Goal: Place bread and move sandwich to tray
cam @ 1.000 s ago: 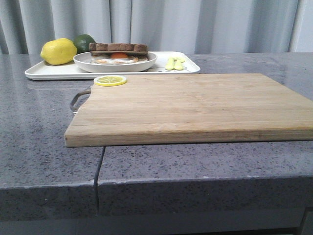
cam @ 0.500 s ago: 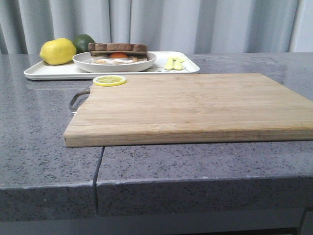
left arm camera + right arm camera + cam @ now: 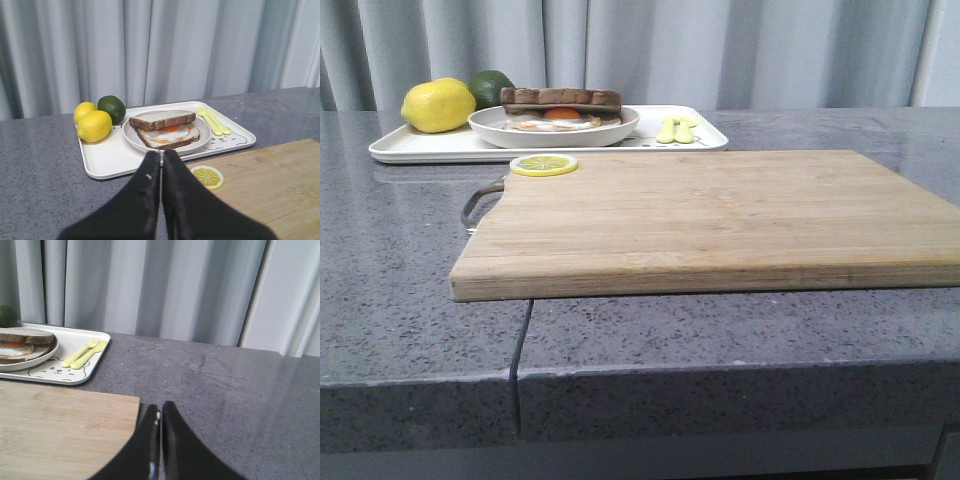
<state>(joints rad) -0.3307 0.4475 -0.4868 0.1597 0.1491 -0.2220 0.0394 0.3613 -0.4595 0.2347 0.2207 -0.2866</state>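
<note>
The sandwich (image 3: 561, 108), a fried egg with an orange yolk between brown-crusted slices, lies in a round white plate (image 3: 490, 127) that stands on the white tray (image 3: 420, 146) at the back left. The top bread (image 3: 161, 119) slice rests on the egg. In the left wrist view the sandwich (image 3: 166, 131) sits on the tray (image 3: 105, 160) just beyond my left gripper (image 3: 161, 155), which is shut and holds nothing. My right gripper (image 3: 160, 408) is shut over the grey counter beside the board's corner, also empty. Neither gripper shows in the front view.
A wooden board (image 3: 720, 215) with a lemon slice (image 3: 544, 164) at its far left corner fills the middle of the counter. Two lemons (image 3: 93, 126), a lime (image 3: 111, 107) and yellow-green cutlery (image 3: 214, 121) lie on the tray. Grey curtains hang behind.
The front view has shifted very slightly; the objects on the counter have not moved.
</note>
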